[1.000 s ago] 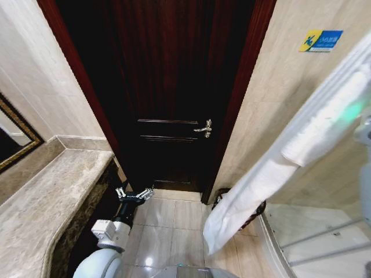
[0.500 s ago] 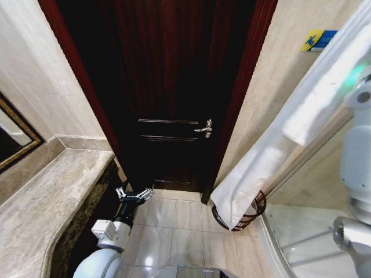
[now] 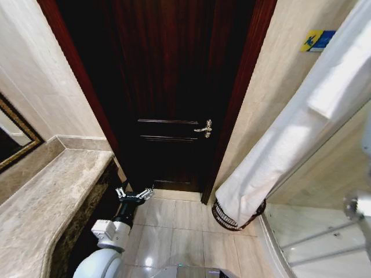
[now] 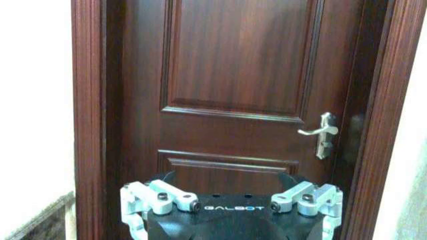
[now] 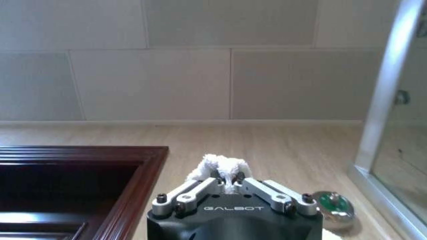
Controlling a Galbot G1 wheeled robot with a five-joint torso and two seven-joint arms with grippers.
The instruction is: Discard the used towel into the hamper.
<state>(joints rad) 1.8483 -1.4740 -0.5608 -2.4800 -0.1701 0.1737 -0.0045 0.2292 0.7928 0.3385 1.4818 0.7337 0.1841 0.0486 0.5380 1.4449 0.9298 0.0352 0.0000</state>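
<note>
In the floor corner between door frame and wall, the hamper [image 3: 236, 213] stands with the towel's [image 3: 278, 152] lower end hanging into it. Released now, the long cloth might drape over the rim. The right gripper [image 5: 229, 186] pinches its top; the left gripper [image 3: 134, 195] idles spread low beside the counter [image 3: 40, 202].

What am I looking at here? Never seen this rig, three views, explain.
It is a wheeled robot with two arms, each ending in a claw, working in a bathroom. One picture comes from its head, looking down; the other two from cameras on its wrists. In the head view a long white towel hangs down with its lower end in a small dark wire hamper on the tiled floor beside the dark wooden door. The right claw is pinched on the towel's top end. The left claw is open, held low near the stone counter.
</note>
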